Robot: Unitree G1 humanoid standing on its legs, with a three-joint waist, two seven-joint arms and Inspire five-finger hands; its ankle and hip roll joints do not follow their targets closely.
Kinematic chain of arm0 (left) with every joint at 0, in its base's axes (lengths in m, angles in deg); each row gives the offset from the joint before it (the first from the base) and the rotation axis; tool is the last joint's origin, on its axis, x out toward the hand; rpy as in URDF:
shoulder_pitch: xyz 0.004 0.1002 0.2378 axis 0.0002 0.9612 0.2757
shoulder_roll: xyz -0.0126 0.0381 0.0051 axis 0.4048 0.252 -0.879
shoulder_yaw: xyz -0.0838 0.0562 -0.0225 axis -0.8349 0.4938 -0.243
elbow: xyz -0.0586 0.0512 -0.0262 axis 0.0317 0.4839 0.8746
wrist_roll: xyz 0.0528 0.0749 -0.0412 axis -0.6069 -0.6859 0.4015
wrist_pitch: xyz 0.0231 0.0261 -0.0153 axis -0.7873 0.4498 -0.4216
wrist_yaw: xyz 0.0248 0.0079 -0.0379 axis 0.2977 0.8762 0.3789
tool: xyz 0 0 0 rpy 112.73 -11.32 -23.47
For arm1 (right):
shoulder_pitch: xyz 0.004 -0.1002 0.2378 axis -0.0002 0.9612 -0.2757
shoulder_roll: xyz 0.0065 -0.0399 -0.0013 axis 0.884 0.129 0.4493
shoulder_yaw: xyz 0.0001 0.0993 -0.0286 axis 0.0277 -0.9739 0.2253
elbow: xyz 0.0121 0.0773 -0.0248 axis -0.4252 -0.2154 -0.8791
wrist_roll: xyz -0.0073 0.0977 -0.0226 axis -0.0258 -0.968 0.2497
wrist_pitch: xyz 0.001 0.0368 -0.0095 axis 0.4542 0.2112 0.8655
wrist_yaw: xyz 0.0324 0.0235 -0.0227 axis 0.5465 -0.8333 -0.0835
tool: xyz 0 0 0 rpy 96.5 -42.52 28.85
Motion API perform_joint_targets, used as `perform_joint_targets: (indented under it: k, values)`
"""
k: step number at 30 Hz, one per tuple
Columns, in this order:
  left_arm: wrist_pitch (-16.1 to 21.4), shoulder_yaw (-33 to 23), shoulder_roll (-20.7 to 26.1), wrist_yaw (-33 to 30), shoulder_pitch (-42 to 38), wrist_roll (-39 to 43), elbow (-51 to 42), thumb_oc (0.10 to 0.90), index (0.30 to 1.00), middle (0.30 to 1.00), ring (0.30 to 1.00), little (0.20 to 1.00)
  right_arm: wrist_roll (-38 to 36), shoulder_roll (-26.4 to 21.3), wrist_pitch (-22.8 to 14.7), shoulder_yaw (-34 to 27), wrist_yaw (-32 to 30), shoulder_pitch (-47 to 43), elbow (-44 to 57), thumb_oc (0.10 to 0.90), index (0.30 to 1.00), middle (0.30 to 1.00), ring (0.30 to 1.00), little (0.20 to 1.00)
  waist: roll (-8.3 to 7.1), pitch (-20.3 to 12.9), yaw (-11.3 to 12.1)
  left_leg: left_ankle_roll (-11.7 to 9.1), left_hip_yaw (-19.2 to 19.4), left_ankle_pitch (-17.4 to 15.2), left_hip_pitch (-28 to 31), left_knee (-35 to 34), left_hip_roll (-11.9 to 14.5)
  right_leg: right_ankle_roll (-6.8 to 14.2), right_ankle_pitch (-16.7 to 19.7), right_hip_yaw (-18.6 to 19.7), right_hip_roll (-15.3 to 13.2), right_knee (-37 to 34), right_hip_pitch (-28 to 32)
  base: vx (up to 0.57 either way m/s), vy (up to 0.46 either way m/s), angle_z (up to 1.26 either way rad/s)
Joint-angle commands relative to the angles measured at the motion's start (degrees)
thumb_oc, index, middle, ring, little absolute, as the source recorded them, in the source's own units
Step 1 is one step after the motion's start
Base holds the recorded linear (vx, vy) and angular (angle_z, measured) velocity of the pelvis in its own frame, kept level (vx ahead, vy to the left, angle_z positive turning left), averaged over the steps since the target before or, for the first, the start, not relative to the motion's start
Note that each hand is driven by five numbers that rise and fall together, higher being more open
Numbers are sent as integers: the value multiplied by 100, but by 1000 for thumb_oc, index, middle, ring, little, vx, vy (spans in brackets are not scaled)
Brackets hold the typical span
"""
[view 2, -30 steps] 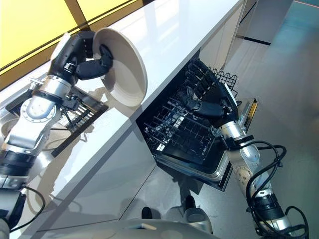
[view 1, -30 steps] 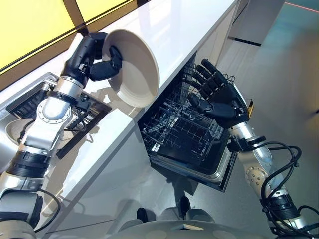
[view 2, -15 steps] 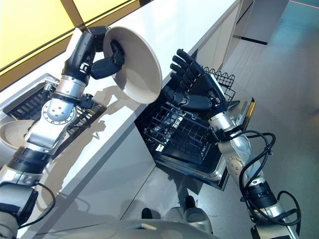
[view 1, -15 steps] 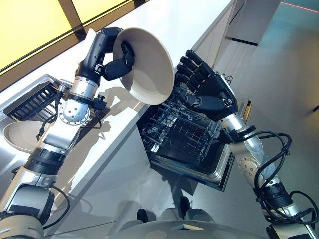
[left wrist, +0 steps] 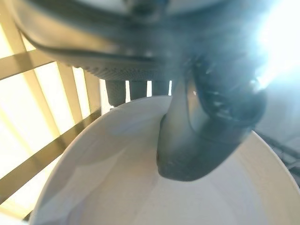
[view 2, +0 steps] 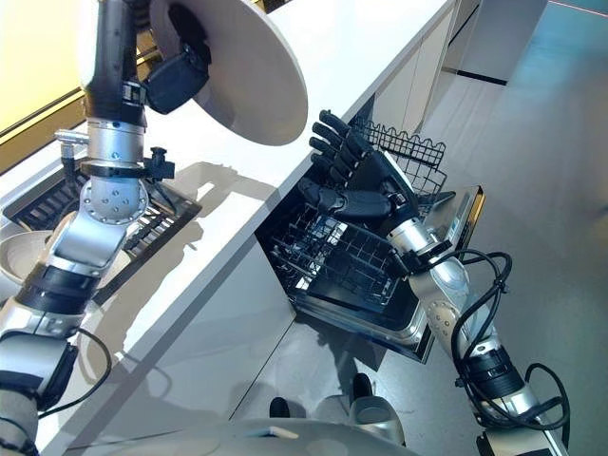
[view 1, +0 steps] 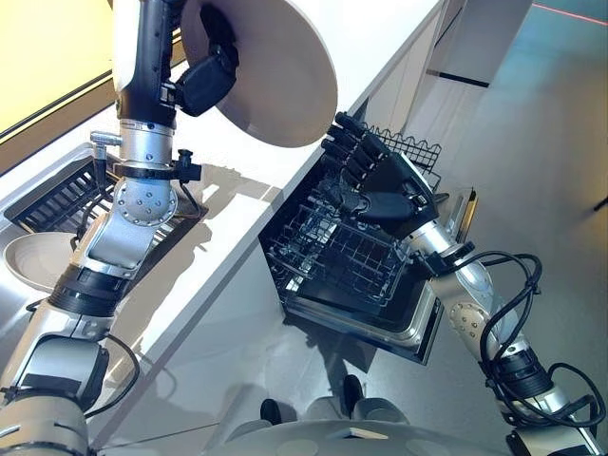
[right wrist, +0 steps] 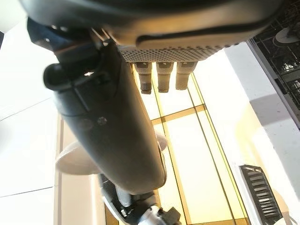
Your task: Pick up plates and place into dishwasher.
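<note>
The left hand (view 1: pixel 204 81) now carries the plate (view 1: pixel 271 71) higher than half a second ago, well above the white surface (view 1: pixel 361 47), and the plate has swung so its rim stops just short of the surface's edge. In the left wrist view the thumb (left wrist: pixel 187 145) lies curled into the plate's hollow with the fingers (left wrist: pixel 138 89) behind the rim, so the hand is pinching the plate. The right hand (view 1: pixel 375 185) has stayed at about the same height since then and hangs over the pulled-out dishwasher rack (view 1: pixel 332 256), its fingers straight and spread, holding nothing, palm turned toward the plate.

By my reading this is the carry toward the dishwasher, or a handover to the waiting right hand; the plate is clear of the surface but not yet over the rack.

The plate is tilted steeply, almost on edge: its hollow faces my head cameras and its underside faces away from them. Being round it has no true long axis; its face runs from far left to near right. A second plate (view 1: pixel 33 261) lies by the dark drying rack (view 1: pixel 66 195) at the near left.
</note>
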Motion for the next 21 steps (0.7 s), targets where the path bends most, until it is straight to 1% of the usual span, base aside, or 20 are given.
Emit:
perform_joint_targets:
  k: [1, 4, 6, 8, 9, 10, 12, 14, 16, 21]
  values:
    - [504, -218, 219, -479, -1018, -239, 175, 100, 300, 300, 300, 200, -281, 304, -384, -77, 151, -559, 701, 800, 900, 900, 900, 900, -96, -731, -82, 235, 22, -299, -32, 10, -460, 234, -111, -53, 180, 23, 169, 0, 0, 0]
    - [440, -138, 97, -400, -985, -287, 151, 100, 300, 300, 300, 200, -250, 338, -448, -28, 118, -602, 702, 800, 900, 900, 900, 900, -108, -728, -94, 236, 10, -306, -21, 10, -468, 231, -108, -33, 187, 23, 174, 0, 0, 0]
    - [478, -106, -27, -367, -889, -275, 215, 100, 300, 300, 300, 200, -264, 355, -489, -42, 126, -631, 696, 800, 900, 900, 900, 900, -118, -728, -105, 237, 13, -313, -10, 10, -466, 234, -107, -11, 193, 23, 180, -19, -11, -1]
    - [521, -92, -105, -354, -819, -292, 268, 100, 300, 300, 300, 200, -298, 358, -504, -73, 149, -666, 693, 800, 900, 900, 900, 900, -129, -716, -112, 238, 33, -253, -33, 10, -467, 227, -43, 0, 194, 23, 152, -20, -11, -4]
    - [525, -88, -152, -332, -768, -301, 283, 100, 300, 300, 300, 200, -310, 362, -507, -92, 160, -675, 707, 800, 900, 900, 900, 900, -123, -728, -118, 237, 30, -315, -7, 10, -464, 236, -98, 11, 200, 23, 174, -2, -5, -7]
    - [519, -77, -210, -291, -722, -284, 314, 100, 300, 300, 300, 200, -323, 365, -500, -104, 157, -698, 744, 800, 900, 900, 900, 900, -132, -718, -128, 237, 52, -252, -31, 10, -465, 226, -34, 25, 199, 23, 143, 1, -3, -7]
    - [511, -36, -315, -230, -668, -247, 390, 100, 300, 300, 300, 200, -311, 400, -516, -112, 168, -729, 769, 800, 900, 900, 900, 900, -127, -725, -143, 243, 56, -318, 7, 10, -462, 230, -85, 52, 213, 23, 172, 19, 1, -6]
    - [569, -3, -435, -198, -614, -254, 491, 100, 300, 300, 300, 200, -297, 448, -540, -127, 190, -785, 767, 800, 900, 900, 900, 900, -143, -711, -148, 246, 79, -257, -12, 10, -463, 218, -21, 64, 215, 23, 145, -21, -3, -6]
    - [595, 18, -493, -180, -592, -268, 542, 100, 300, 300, 300, 200, -290, 466, -560, -129, 192, -811, 772, 800, 900, 900, 900, 900, -146, -715, -147, 247, 83, -258, -14, 10, -463, 217, -19, 72, 217, 23, 141, -22, -1, -5]
    - [730, 104, -827, -110, -386, -282, 676, 100, 300, 300, 300, 200, -349, 526, -687, -164, 159, -1021, 772, 800, 900, 900, 900, 900, -195, -719, -110, 254, 79, -269, 0, 10, -453, 217, -14, 57, 217, 23, 153, -1, 0, -1]
